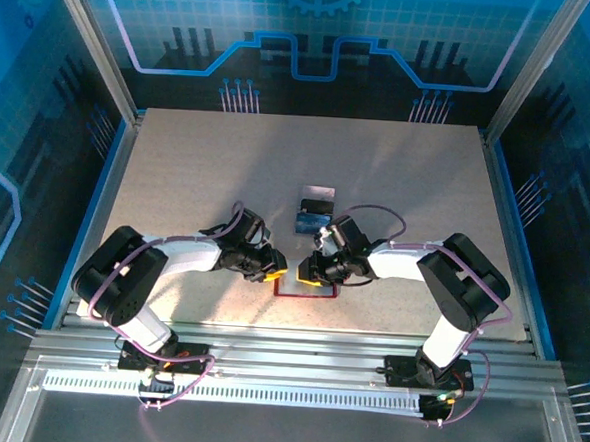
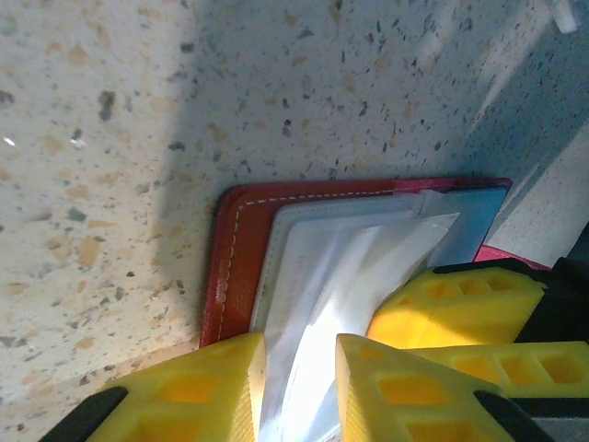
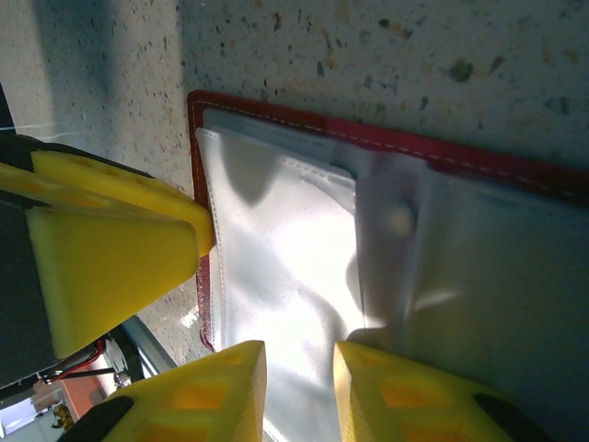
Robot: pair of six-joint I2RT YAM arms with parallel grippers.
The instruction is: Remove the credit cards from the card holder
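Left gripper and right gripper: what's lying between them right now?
The card holder, open flat on the table: its pale inner pocket spans the stretch between the left gripper and right gripper, seen in both wrist views.

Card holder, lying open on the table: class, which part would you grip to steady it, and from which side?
Probably the pale inner pocket leaf, pinched at its loose edge from the left arm's side. The card holder lies open and flat, red cover flush on the table, so only that loose leaf offers an edge; the left gripper straddles it there.
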